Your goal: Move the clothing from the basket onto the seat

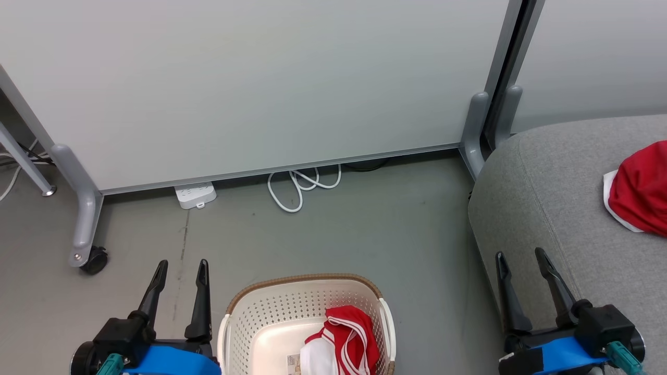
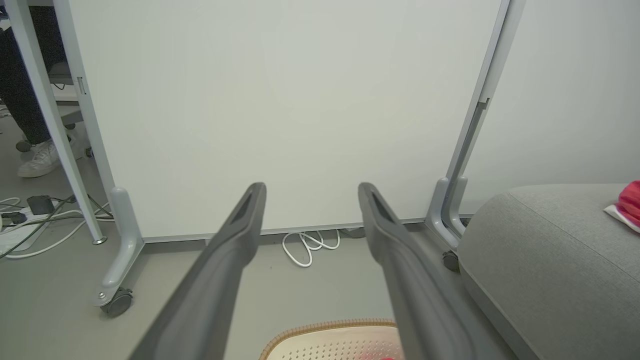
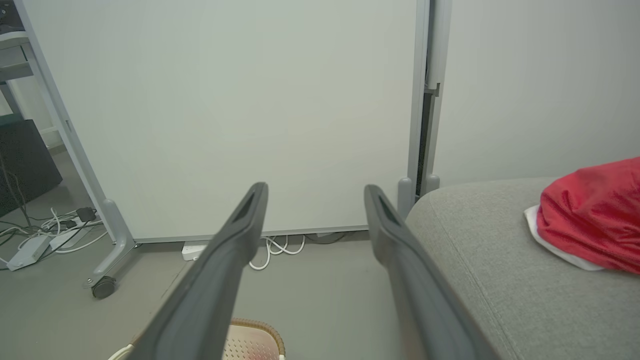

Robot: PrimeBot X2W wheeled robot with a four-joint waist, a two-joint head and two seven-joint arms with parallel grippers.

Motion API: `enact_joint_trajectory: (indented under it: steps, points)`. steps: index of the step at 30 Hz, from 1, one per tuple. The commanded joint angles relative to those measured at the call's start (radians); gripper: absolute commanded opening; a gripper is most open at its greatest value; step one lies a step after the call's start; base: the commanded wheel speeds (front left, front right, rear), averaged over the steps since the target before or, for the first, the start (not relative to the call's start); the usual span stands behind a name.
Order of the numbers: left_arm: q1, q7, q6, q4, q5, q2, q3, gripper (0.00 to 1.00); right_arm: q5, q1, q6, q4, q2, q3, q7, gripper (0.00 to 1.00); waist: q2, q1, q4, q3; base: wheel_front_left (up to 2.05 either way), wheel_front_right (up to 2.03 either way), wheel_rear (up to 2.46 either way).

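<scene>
The cream basket [image 1: 271,312] with a brown rim stands on the floor at the bottom centre of the head view. Red shorts [image 1: 346,338] with white stripes and white lining lie in its right half. A red top [image 1: 642,188] with white trim rests on the grey seat [image 1: 547,208] at the right; the right wrist view also has this red top [image 3: 595,215]. My left gripper [image 1: 180,264] is open and empty, left of the basket. My right gripper [image 1: 520,254] is open and empty, over the seat's near left edge.
A pale partition panel [image 1: 250,83] on grey wheeled feet [image 1: 86,229] stands behind the basket. A white power strip [image 1: 195,195] and coiled white cable [image 1: 302,183] lie at its base. A person's shoe [image 2: 37,159] shows far left in the left wrist view.
</scene>
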Motion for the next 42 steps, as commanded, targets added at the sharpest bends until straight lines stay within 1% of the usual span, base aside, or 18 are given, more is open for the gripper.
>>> enact_joint_trajectory:
  steps: [1,7,12,17,21,30,38,42]
  points:
    - [0.011,-0.003,0.000,0.001,-0.005,0.002,0.004,1.00,0.007,0.011,-0.001,0.003,0.004,0.001,-0.001,1.00,0.0000,0.0000,-0.001,0.000,0.00,0.00,0.00]
    - [0.010,-0.003,0.006,0.002,-0.007,0.002,-0.002,1.00,0.010,0.006,-0.001,0.009,0.008,0.004,-0.001,1.00,0.0000,0.0000,-0.004,-0.001,0.00,0.00,0.00]
    - [0.000,-0.003,0.001,0.009,-0.004,0.002,-0.006,1.00,0.011,0.000,-0.001,0.011,0.010,0.007,0.000,1.00,0.0000,0.0000,-0.007,0.002,0.00,0.00,0.00]
    - [-0.051,-0.003,-0.003,0.029,-0.009,0.002,-0.018,1.00,0.009,-0.020,-0.001,0.006,0.010,0.010,-0.001,1.00,0.0000,0.0000,-0.016,0.021,0.00,0.00,0.00]
    - [-0.114,-0.003,-0.017,0.071,0.000,0.002,-0.037,1.00,0.005,-0.039,-0.001,-0.003,0.011,0.010,-0.001,1.00,0.0000,0.0000,-0.031,0.049,0.00,0.00,0.00]
    - [-0.301,-0.003,-0.044,0.245,0.020,0.002,-0.128,1.00,0.003,-0.120,-0.001,-0.034,0.009,-0.004,0.000,1.00,0.0000,0.0000,-0.087,0.162,0.00,0.00,0.00]
    - [-0.452,-0.003,-0.051,0.449,0.021,0.002,-0.230,1.00,0.002,-0.229,-0.001,-0.067,0.004,-0.017,-0.001,1.00,0.0000,0.0000,-0.137,0.302,0.00,0.00,0.00]
    - [-0.521,-0.003,-0.052,0.554,0.008,0.002,-0.299,1.00,0.005,-0.287,-0.001,-0.080,0.002,-0.016,-0.001,1.00,0.0000,0.0000,-0.158,0.371,0.00,0.00,0.00]
